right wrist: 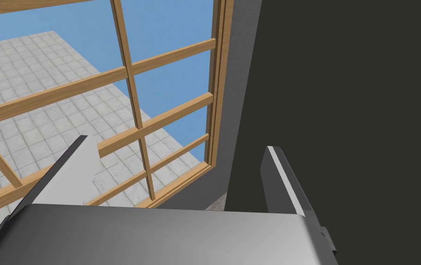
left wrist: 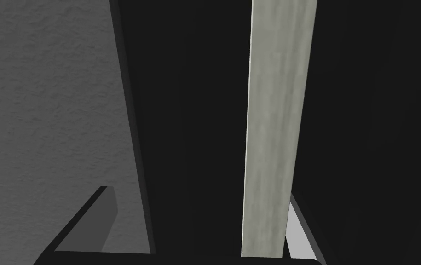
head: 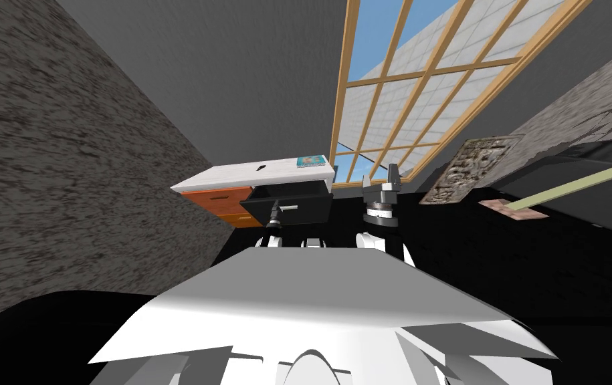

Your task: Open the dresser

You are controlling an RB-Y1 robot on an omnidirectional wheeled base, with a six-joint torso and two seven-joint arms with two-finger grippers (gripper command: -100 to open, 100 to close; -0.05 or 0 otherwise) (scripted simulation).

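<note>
Underfoot lies a black area where a floor should be, and grey walls slant away on both sides. Nearest to me, my left claw reaches out low in front of my chest, its fingers spread wide and gripping nothing. The handle, a pale straight bar, runs between them. It lies close against one finger and well apart from the other, and I cannot tell whether it touches. Behind the bar is the dark front of the drawer, which stands out from the dresser, proud of the two orange drawers that sit flush beside it. A book with a blue cover lies on the white top, at the end by the window. My right claw is held up beside the dresser, fingers apart and empty, pointing toward that window.

I judge the pull to be the step in hand, with the drawer partly out. If more opening is wanted, the next move calls for closing the fingers squarely on the bar. I would then draw straight back along the drawer's run, not sideways, so the bar does not slip free. If this is enough, I should lift the left claw off without nudging the drawer in.
</note>
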